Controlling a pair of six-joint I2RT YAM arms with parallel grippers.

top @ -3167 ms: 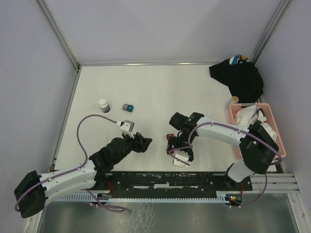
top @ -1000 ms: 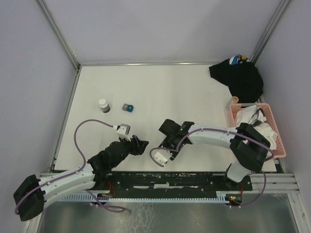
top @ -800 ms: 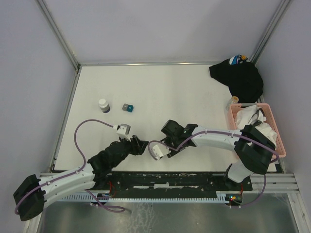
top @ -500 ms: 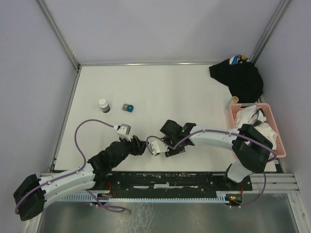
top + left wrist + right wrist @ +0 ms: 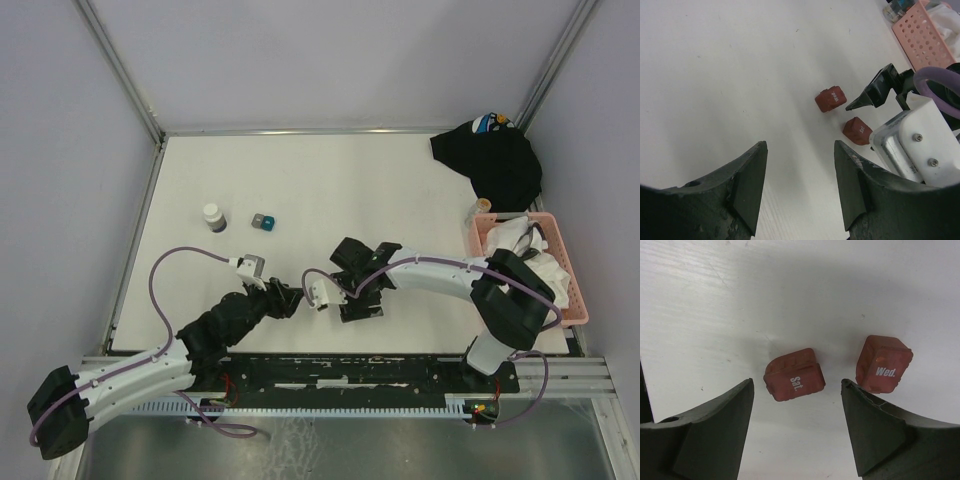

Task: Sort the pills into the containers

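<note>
Two tiny dark-red boxes lie closed on the white table. In the right wrist view the "Sat." box sits just ahead of my open right gripper, between the lines of its fingers. The "Wed." box lies past the right fingertip. Both also show in the left wrist view, "Wed." and "Sat.". My left gripper is open, empty and short of them. From above, my right gripper covers the boxes and my left gripper is close beside it. The clear vial with an amber top stands by the basket. No pills show.
A pink slatted basket holding white stuff stands at the right edge. A black cloth lies at the back right. A white-capped bottle and a small grey and teal box sit at the left.
My right gripper has turned, its wrist camera now on the left side and its fingers over the red boxes. My left arm has barely shifted.
</note>
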